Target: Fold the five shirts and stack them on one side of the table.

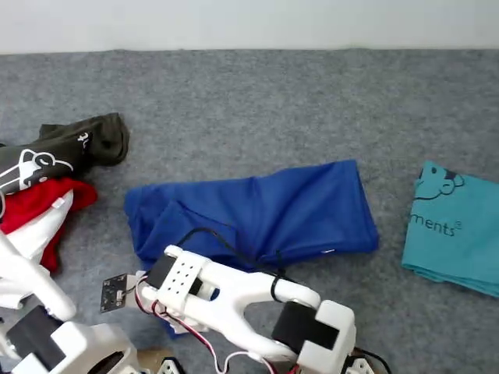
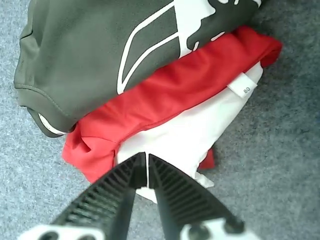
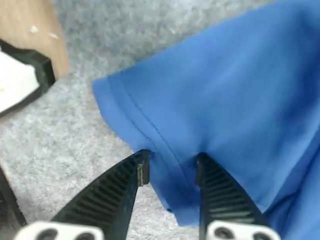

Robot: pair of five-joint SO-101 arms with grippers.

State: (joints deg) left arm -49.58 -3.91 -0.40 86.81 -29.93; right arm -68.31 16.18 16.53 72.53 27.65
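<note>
**A:** What is everything lying on?

**B:** A grey felt-like cloth (image 1: 257, 109) that covers the table. A plain pale wall (image 1: 249, 23) stands behind its far edge. In the right wrist view a bare wooden strip (image 3: 30, 35) shows beyond the cloth's edge.

**A:** Where are the shirts?

**B:** A rumpled blue cotton shirt (image 1: 265, 210) lies across the middle, partly folded over itself. A folded teal cotton shirt (image 1: 456, 234) sits well apart from it on the right side. On the left side three are heaped together: an olive-green shirt (image 1: 78, 144) farthest back, a red shirt (image 1: 31, 202) against it, and a white shirt (image 2: 185, 140) bunched in with the red one.

**A:** Is there any writing?

**B:** The teal one has dark lettering below a dark cartoon-like figure. The olive-green one has a white line drawing. A small white tag (image 2: 243, 87) with printed digits sticks out where the white fabric meets the red.

**A:** And the grippers?

**B:** The left gripper (image 2: 146, 167) has its black ribbed jaws pressed together with nothing between them. Its tips are over the near edge of the white shirt, and I can't tell whether they touch it. The right gripper (image 3: 170, 167) has its jaws spread apart, one on either side of the stitched hem at a corner of the blue cotton shirt. It is low over the cloth, and the fabric is not pinched.
</note>
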